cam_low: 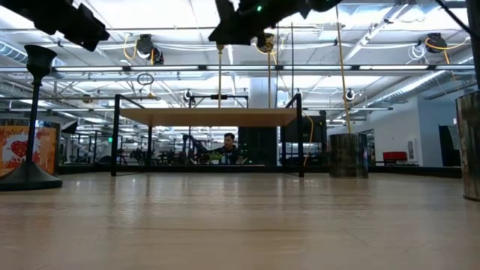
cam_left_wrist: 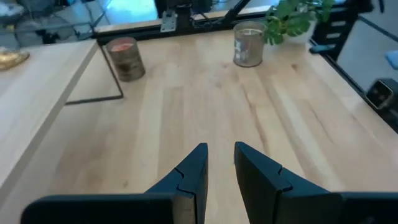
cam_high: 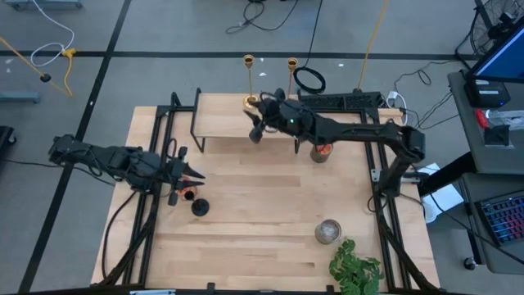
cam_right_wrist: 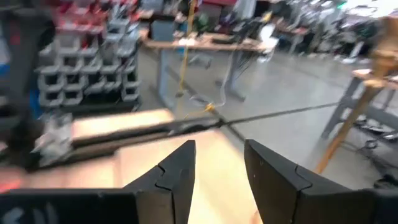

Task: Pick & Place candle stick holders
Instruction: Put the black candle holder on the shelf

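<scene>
Brass candlesticks: two, slim shiny stems on round bases, one (cam_high: 249, 82) and the other (cam_high: 292, 70) standing on the raised shelf (cam_high: 225, 115) at the table's far edge.
Black candlestick (cam_high: 201, 206): one, shorter, on the table near the left gripper.
Left gripper (cam_high: 195, 177): fingers parted, empty.
Right gripper (cam_high: 264, 106): fingers parted, empty, above the shelf by the brass pair.
Glass jars: three, two red-orange, one grey.

Count of items on and about the worktop (cam_high: 270, 238):

Candle stick holders, three: gold holder one (cam_high: 249, 82) and gold holder two (cam_high: 292, 70) upright at the far edge, black holder (cam_high: 199, 206) near the left side.

Glass jars, three: two red jars (cam_high: 321, 152) and grey-filled jar (cam_high: 327, 232).

Raised wooden shelf (cam_high: 225, 124), one.

Potted plant (cam_high: 355, 268), one.

Robot arms, two.
</scene>
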{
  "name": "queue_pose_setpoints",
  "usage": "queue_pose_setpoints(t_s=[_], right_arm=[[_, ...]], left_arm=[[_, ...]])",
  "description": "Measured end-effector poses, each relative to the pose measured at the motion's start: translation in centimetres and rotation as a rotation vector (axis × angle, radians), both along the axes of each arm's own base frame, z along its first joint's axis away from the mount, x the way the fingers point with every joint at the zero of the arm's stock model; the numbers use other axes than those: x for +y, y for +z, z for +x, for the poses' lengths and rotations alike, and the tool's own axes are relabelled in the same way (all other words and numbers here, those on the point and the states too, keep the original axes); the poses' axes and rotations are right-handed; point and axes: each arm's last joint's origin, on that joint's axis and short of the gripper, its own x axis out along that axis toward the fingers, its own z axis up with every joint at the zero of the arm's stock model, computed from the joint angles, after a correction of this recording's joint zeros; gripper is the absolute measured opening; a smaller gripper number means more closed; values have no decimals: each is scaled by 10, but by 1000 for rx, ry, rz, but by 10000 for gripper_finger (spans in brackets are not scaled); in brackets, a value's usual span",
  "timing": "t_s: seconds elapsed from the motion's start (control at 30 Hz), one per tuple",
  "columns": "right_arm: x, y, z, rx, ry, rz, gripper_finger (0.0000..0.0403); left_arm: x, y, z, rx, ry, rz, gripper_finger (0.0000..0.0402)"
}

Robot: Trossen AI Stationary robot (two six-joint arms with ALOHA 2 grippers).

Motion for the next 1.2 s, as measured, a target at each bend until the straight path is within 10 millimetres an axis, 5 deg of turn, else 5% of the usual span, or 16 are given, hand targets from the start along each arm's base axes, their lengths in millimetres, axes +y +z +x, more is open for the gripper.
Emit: queue_pose_setpoints(t_s=[0.43, 0.77, 1.2], right_arm=[[71, 0, -34, 10, 181, -52, 132], [76, -11, -41, -117, 189, -69, 132], [78, -14, -41, -105, 199, -67, 132]], left_arm=[[-18, -17, -15, 175, -105, 111, 85], [-29, 12, -22, 98, -163, -38, 85], [-36, 3, -23, 322, -95, -410, 85]])
